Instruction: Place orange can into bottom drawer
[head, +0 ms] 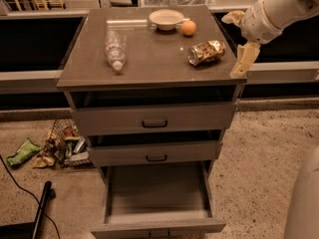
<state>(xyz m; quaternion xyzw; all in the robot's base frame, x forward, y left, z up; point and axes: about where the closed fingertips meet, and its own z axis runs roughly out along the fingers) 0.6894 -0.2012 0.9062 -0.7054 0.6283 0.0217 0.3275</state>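
The orange can (206,52) lies on its side on the cabinet top (149,59), near the right edge, silver end facing left. My gripper (239,39) hangs just right of the can, at the cabinet's right edge, open and empty, one pale finger (243,59) pointing down and the other higher up. It does not touch the can. The bottom drawer (157,226) is pulled out toward me and its grey inside is bare. The two drawers above are nearly closed.
On the cabinet top are a clear plastic bottle (114,50) lying on the left, a white bowl (166,19) at the back and a round orange fruit (188,28). Litter (55,146) lies on the floor at left. A black cable (42,208) runs at bottom left.
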